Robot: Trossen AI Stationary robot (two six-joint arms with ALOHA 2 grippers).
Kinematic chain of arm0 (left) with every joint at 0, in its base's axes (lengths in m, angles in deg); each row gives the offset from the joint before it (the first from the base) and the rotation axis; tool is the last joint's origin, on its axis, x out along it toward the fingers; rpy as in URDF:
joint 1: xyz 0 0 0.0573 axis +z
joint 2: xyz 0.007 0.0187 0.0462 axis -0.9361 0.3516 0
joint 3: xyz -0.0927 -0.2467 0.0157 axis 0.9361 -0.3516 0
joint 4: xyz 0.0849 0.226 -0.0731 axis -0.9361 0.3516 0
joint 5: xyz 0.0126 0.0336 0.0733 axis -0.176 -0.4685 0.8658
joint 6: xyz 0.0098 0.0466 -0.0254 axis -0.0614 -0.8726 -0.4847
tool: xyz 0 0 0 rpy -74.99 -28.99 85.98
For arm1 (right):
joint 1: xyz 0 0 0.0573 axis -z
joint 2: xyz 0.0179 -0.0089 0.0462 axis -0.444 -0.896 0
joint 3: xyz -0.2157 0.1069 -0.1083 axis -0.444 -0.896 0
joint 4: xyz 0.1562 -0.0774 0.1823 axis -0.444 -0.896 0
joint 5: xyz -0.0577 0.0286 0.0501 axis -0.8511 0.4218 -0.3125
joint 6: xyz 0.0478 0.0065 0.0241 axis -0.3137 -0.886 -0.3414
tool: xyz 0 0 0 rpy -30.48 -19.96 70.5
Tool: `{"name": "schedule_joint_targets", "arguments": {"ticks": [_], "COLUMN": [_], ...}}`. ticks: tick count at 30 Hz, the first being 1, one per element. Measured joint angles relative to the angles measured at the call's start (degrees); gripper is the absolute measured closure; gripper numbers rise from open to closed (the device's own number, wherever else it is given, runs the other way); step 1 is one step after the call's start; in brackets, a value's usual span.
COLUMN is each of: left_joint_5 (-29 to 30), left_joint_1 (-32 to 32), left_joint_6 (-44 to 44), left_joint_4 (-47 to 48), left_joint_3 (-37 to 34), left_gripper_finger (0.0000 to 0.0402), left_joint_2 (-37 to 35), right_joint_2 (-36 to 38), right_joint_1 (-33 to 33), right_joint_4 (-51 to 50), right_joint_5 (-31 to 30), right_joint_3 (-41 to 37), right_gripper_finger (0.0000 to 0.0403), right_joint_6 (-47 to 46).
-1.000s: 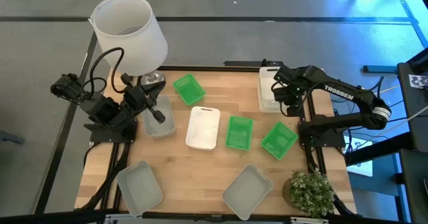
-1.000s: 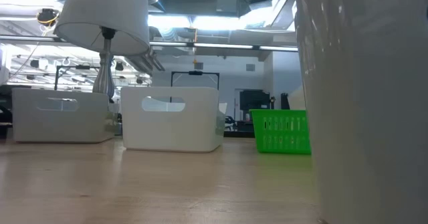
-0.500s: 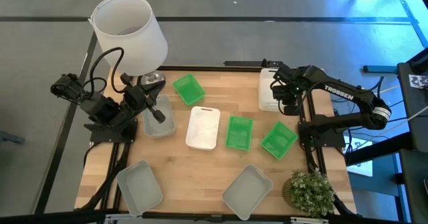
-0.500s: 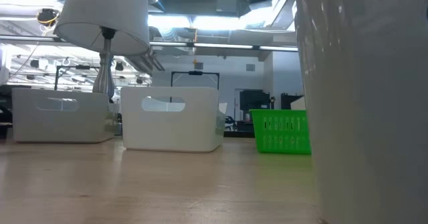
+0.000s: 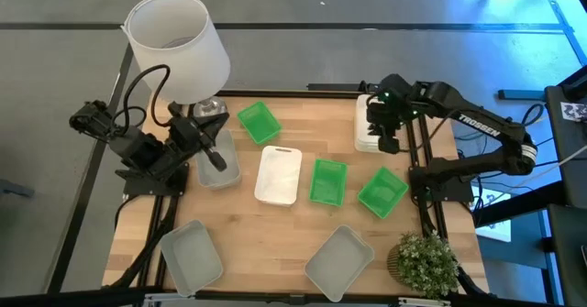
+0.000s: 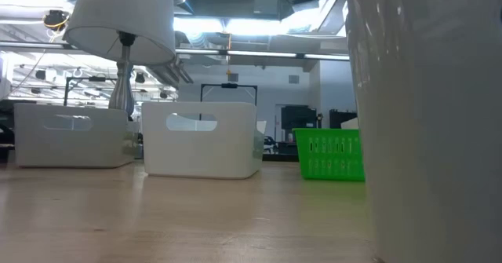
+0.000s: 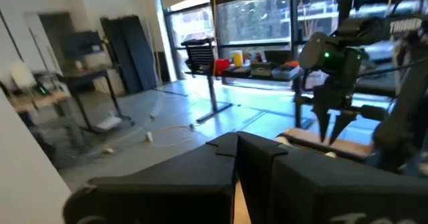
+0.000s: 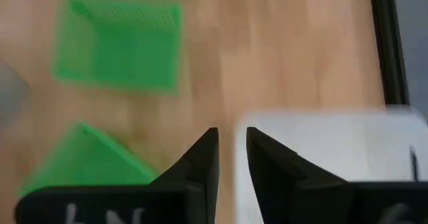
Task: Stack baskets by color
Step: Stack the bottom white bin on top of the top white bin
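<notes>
Plainly, our biggest hazard is the lampshade (image 5: pixel 177 46) overhanging the table's (image 5: pixel 266 234) far left corner, beside our parked left end effector (image 5: pixel 218 157), shut over a grey basket (image 5: pixel 216 166). The white stack (image 5: pixel 366 124) sits hard against the far right edge, so a nudge could tip it off. Our right end effector (image 5: pixel 387 142) hovers above it, fingers narrowly parted, empty. The lone white basket (image 5: pixel 279 174) and three green ones (image 5: pixel 327 181) crowd mid-table; open room lies nearer.

Readable: "TROSSEN" in white on right arm (image 5: pixel 479 124); partly visible again on arm (image 7: pixel 408 27) in left wrist view.
</notes>
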State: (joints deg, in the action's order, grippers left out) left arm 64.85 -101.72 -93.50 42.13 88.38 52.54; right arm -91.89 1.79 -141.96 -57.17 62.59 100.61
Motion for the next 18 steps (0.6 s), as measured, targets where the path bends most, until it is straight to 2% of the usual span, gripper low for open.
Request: {"name": "schedule_joint_targets", "arguments": {"ticks": [4, 10, 15, 18], "left_joint_5": [0.09, 3.56, 6.23, 10.64], "left_joint_1": [-0.77, -0.75, -1.35, -2.30], "left_joint_6": [3.95, 7.45, -0.36, -6.73], "left_joint_4": [0.00, -0.56, -0.52, -0.37], "left_joint_3": [0.00, 0.03, 3.98, 7.77], "left_gripper_finger": [0.0401, 0.0401, 0.0401, 0.0401], "left_joint_2": [-0.02, -0.69, 0.34, 1.52], "right_joint_2": [-0.04, -0.04, -0.07, -0.07], "right_joint_1": [-4.09, -10.37, -14.41, -16.31], "right_joint_4": [4.84, 7.05, 8.73, 10.44], "right_joint_5": [5.07, 5.27, 5.20, 3.06], "right_joint_3": [2.14, 2.83, 2.83, 2.83], "right_gripper_finger": [0.0328, 0.0328, 0.0328, 0.0328], "right_joint_6": [-4.58, -6.63, -6.65, -7.28]}}
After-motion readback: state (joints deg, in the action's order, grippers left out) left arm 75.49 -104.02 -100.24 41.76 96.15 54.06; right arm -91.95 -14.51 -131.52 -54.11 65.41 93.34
